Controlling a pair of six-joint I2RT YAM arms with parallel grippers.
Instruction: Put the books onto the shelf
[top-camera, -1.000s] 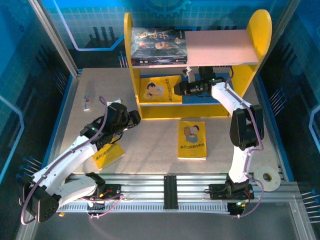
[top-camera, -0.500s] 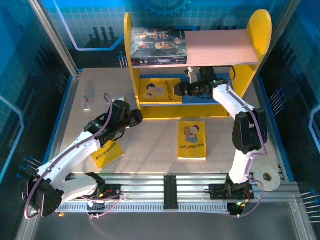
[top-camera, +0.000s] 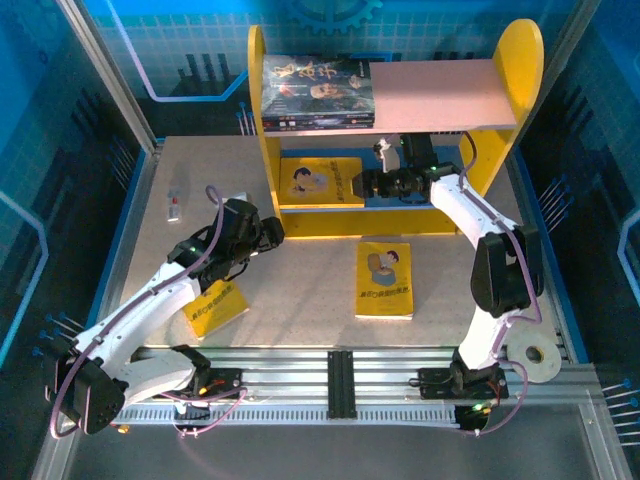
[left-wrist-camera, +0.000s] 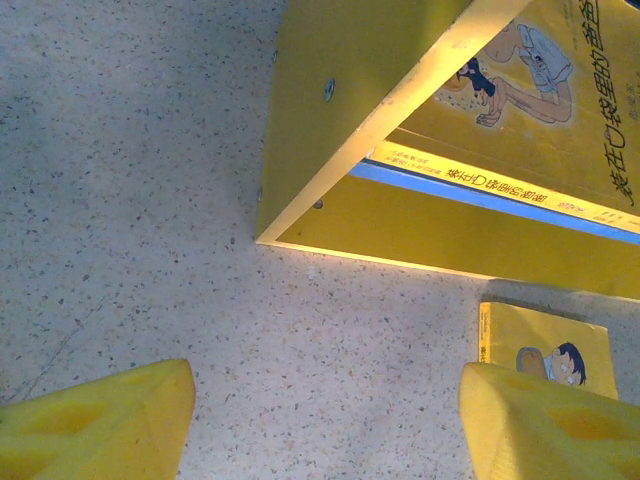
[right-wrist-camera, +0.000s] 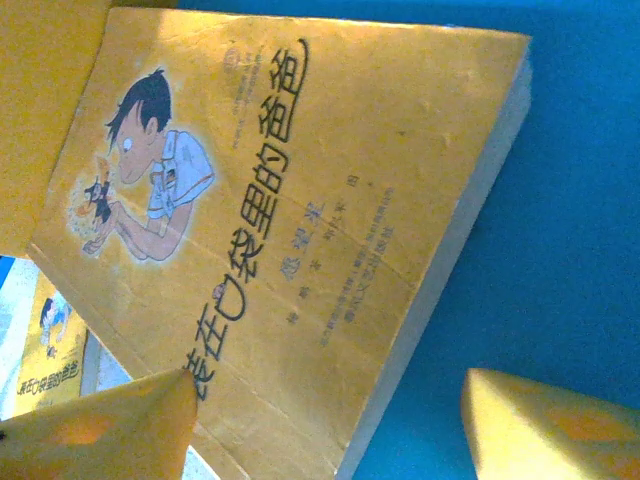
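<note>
R tool (top-camera: 360, 183) spread, empty, above yellow cartoon-cover paperback (right-wrist-camera: 280, 230) on blue lower shelf board (right-wrist-camera: 570, 150), upper centre of top view. L tool (left-wrist-camera: 325, 380) spread, empty. R arm should exit straight w/o dragging book.

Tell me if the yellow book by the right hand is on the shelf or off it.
On it: the yellow book lies flat on the blue lower board, right hand open above it.

In my right wrist feed I read 装在口袋里的爸爸 on the yellow book (right-wrist-camera: 300, 250). Its smaller print and the titles on the dark books (top-camera: 318, 92) are too blurred for me.
</note>
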